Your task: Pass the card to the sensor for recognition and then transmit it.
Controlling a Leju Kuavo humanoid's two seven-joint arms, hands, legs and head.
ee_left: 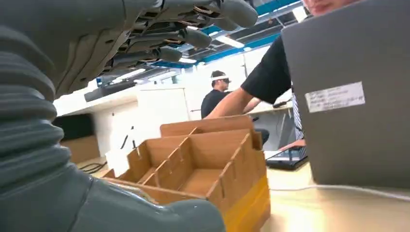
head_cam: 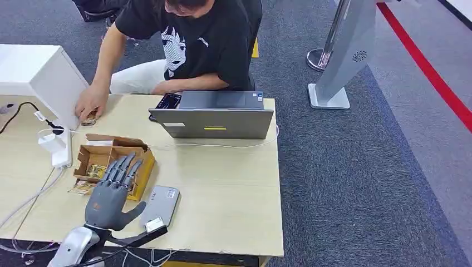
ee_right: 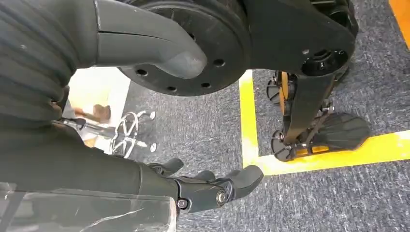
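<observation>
My left hand (head_cam: 111, 192) hovers open over the near side of a compartmented cardboard box (head_cam: 114, 158), fingers stretched toward it and holding nothing. Patterned cards (head_cam: 96, 171) lie in a compartment of the box, and another card (head_cam: 82, 189) pokes out at its near left corner. A flat grey sensor (head_cam: 162, 203) lies on the table just right of my thumb. In the left wrist view the box (ee_left: 203, 164) stands close ahead under my fingers (ee_left: 193, 29). My right hand (ee_right: 212, 188) hangs beside my body above the carpet, fingers loosely extended and empty.
A person sits across the table (head_cam: 228, 189) with a hand (head_cam: 91, 104) on a small card by a white box (head_cam: 39, 72). A grey laptop (head_cam: 214, 117) stands at the far edge with a white cable. A power strip (head_cam: 55, 147) and cords lie at the left.
</observation>
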